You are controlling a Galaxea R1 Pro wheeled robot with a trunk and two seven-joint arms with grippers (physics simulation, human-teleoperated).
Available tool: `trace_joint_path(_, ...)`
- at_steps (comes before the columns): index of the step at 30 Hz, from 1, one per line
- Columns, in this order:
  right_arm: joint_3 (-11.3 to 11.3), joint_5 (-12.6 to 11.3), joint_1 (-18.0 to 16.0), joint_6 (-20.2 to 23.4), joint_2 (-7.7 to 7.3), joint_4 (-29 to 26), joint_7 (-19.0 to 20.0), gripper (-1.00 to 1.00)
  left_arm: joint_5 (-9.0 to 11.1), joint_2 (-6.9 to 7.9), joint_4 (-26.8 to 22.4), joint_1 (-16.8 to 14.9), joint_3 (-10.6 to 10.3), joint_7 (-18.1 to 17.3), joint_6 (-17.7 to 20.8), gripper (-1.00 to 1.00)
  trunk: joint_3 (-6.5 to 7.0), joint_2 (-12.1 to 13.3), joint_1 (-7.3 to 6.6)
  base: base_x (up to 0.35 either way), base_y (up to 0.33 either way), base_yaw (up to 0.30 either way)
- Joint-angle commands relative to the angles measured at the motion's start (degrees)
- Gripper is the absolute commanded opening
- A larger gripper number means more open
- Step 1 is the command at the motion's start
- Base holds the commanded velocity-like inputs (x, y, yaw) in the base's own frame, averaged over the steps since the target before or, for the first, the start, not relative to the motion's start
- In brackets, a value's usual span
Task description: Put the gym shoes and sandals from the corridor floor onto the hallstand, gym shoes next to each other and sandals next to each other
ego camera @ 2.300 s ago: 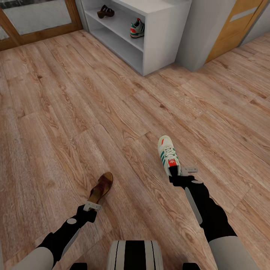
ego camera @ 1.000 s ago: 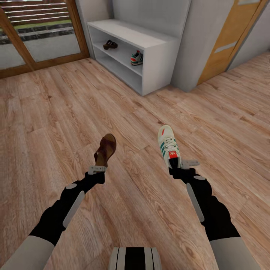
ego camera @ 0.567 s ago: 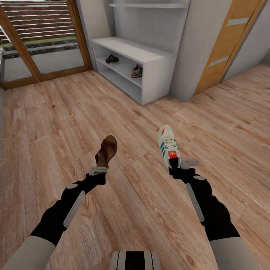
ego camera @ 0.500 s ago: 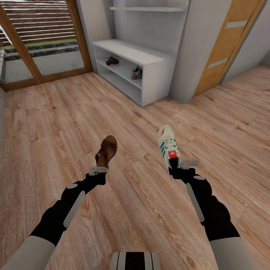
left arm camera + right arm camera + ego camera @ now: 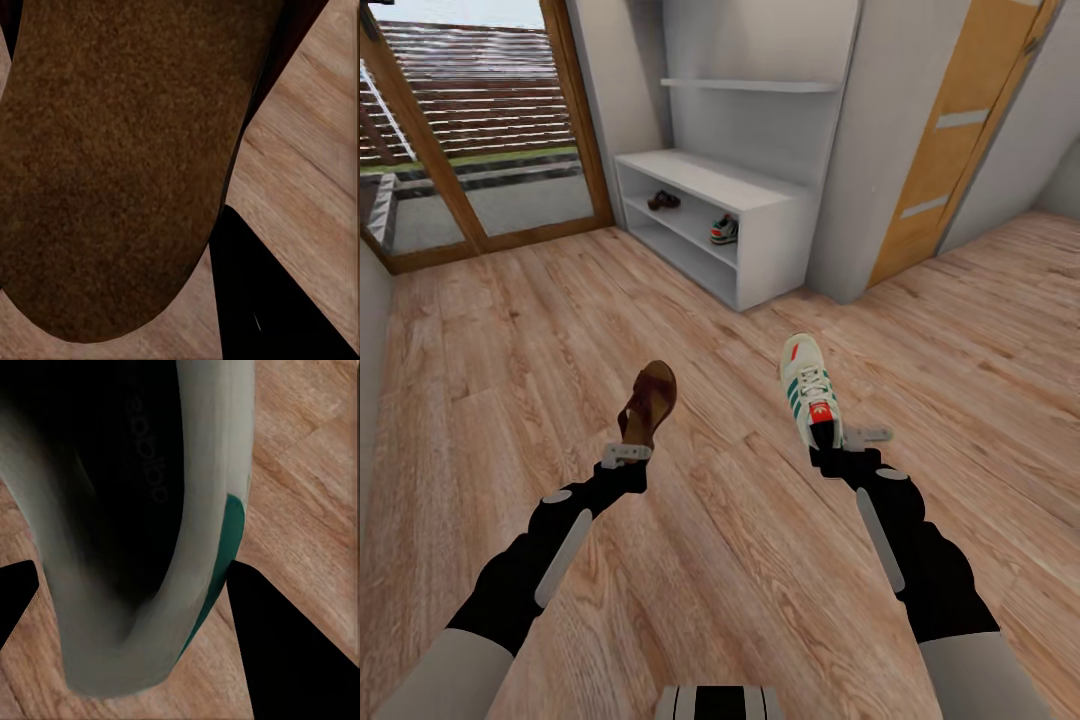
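Two shoes are carried: a brown leather sandal (image 5: 647,404) clamped by the left gripper (image 5: 626,455), a white lace-up gym shoe (image 5: 809,392) clamped by the right gripper (image 5: 838,446), toes forward. Well ahead, the boxy white hallstand (image 5: 758,203) is seen; its shelf already bears another sandal (image 5: 663,201) and sneaker (image 5: 724,230), apart.

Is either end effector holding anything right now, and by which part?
Left end effector grips a brown sandal at its heel end; right end effector grips a gym shoe at its heel.
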Motion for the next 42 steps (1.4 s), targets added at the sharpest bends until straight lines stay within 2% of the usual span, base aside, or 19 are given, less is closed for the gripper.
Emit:
trace_joint_path(1, 0.2, -0.6, -0.1, 0.2, -0.06, -0.1, -0.6, -1.0, 0.0, 0.03, -0.1, 0.0, -0.1, -0.2, 0.3, -1.0, 0.28, 0.0, -0.03, 0.0, 0.0, 0.0)
trace_joint_path(27, 0.2, -0.6, 0.0, 0.2, -0.06, -0.1, -0.6, -1.0, 0.0, -0.07, 0.0, 0.0, -0.1, -0.2, 0.3, -1.0, 8.48, 0.3, -0.7, 0.0, 0.0, 0.0)
trace_joint_path(37, 0.2, -0.6, -0.1, 0.2, -0.06, -0.1, -0.6, -1.0, 0.0, -0.07, 0.0, 0.0, -0.1, -0.2, 0.3, -1.0, 9.42, 0.3, -0.7, 0.008, 0.0, 0.0)
trace_joint_path(42, 0.2, -0.6, 0.0, 0.2, -0.06, -0.1, -0.7, -1.0, 0.0, -0.07, 0.0, 0.0, -0.1, -0.2, 0.3, -1.0, 9.85, 0.3, -0.7, 0.241, 0.0, 0.082)
